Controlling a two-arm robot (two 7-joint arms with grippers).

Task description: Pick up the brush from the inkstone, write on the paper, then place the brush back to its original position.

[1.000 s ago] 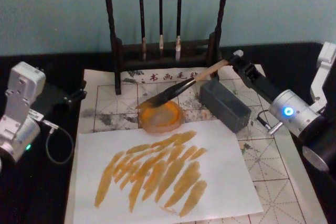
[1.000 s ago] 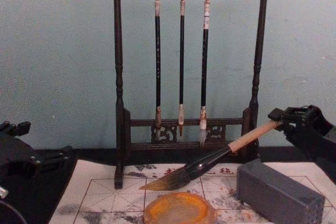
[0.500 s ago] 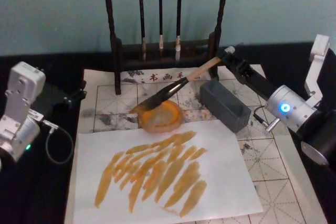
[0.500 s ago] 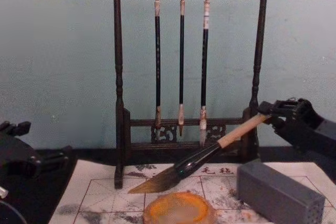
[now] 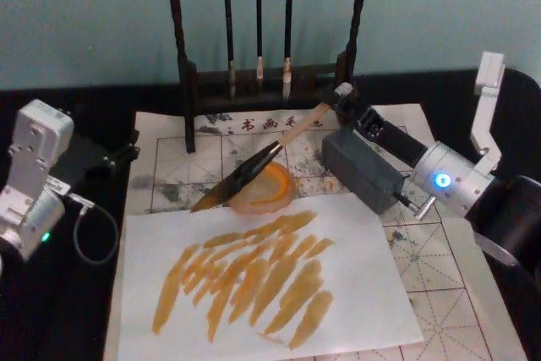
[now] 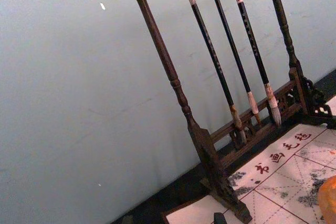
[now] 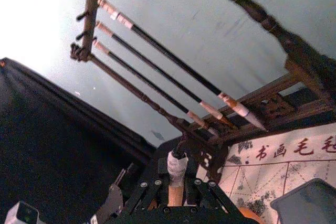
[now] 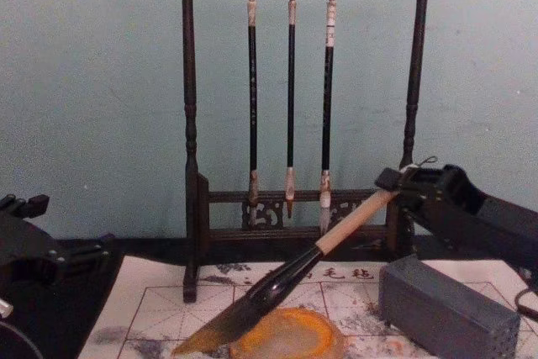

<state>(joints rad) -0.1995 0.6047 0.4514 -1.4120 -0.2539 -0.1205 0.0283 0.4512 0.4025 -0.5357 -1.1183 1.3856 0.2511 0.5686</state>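
The right gripper [image 5: 342,97], upper right of centre in the head view, has its jaws clamped on the top end of the brush [image 5: 258,165]. The brush is held slanted, with the bristles pointing to the lower left. Its black ferrule crosses above the inkstone [image 5: 275,194] and its tip lies just past the dish's left rim. Whether the tip touches anything cannot be told. The slant is judged to suit laying the brush down across the dish.

Amber strokes are spread over a plain white sheet [image 5: 363,293] in the lower half, which is laid on the red-gridded paper [image 5: 439,268]. A grey block [image 5: 363,171] lies just right of the dish. The left gripper [image 5: 118,154] is parked at the left edge; it is wide open.

Behind, three thin brushes are hung from a dark wooden rack [image 5: 178,40] on the black tabletop [image 5: 59,319], before a pale teal wall.
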